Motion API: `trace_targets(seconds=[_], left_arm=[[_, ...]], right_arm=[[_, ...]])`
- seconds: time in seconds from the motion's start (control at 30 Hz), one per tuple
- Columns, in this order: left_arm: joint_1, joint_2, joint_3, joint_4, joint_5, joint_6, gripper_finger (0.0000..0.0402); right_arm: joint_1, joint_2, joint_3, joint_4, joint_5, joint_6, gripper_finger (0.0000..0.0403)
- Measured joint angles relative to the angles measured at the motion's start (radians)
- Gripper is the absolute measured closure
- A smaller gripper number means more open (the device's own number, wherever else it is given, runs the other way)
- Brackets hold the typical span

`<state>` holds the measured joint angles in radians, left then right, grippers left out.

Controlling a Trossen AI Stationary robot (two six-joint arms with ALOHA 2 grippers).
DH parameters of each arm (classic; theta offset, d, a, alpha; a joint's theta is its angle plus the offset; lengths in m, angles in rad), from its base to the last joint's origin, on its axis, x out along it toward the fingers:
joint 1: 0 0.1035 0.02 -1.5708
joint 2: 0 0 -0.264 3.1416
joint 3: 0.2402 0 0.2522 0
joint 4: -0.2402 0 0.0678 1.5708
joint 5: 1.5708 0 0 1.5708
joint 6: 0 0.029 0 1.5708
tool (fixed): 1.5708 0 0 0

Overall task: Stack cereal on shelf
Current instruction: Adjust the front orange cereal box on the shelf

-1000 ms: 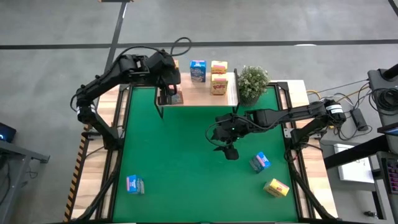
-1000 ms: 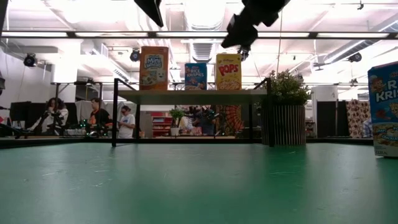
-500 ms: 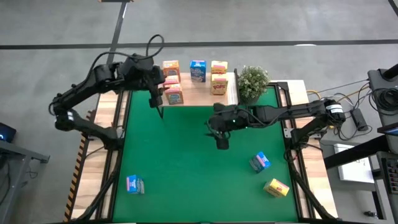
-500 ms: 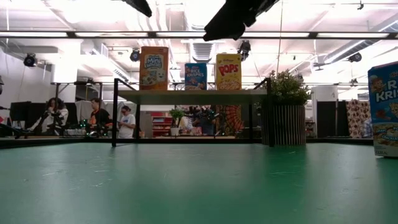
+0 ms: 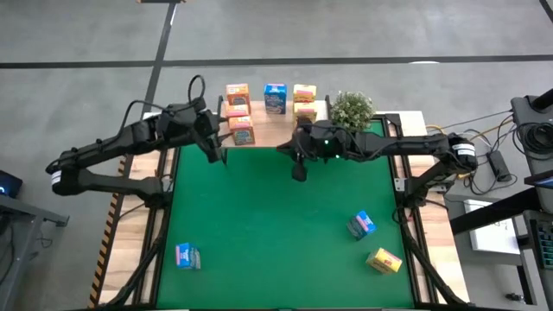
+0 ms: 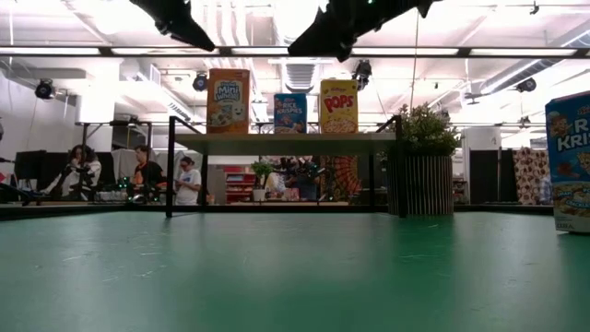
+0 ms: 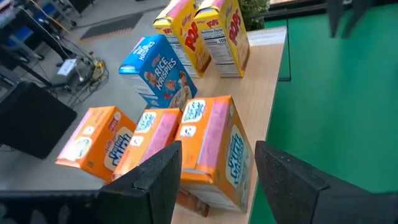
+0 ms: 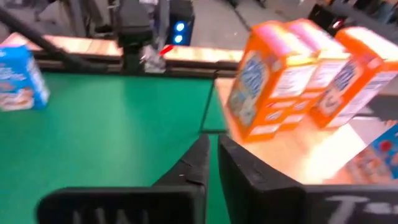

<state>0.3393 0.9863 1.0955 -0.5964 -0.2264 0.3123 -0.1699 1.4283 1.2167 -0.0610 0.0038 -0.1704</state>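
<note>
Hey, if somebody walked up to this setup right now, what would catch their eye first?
Probably the row of bright cereal boxes standing on the shelf at the far edge of the green mat: three orange-pink boxes, one blue box and two yellow boxes. Both dark arms reach toward that shelf, the left gripper open, the right gripper shut and empty. Three more boxes sit scattered on the mat's near side.

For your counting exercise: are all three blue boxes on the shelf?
No: only one blue box stands on the shelf; two lie on the green mat.
</note>
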Motion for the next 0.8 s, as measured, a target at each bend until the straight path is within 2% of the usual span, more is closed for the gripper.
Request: trace_targets(seconds=[0.17,0.47,0.8], left_arm=[[0.001,-0.078,-0.094,0.084,-0.026,0.000,0.0215],[0.001,-0.140,-0.122,0.067,-0.252,-0.003,0.0215],[0.001,-0.137,-0.130,-0.005,-0.289,-0.031,0.0215]], right_arm=[[-0.050,0.042,0.000,0.100,0.000,-0.026,0.0393],[-0.107,0.161,0.138,0.050,0.025,-0.068,0.0394],[-0.129,0.297,0.344,-0.096,0.044,-0.120,0.0394]])
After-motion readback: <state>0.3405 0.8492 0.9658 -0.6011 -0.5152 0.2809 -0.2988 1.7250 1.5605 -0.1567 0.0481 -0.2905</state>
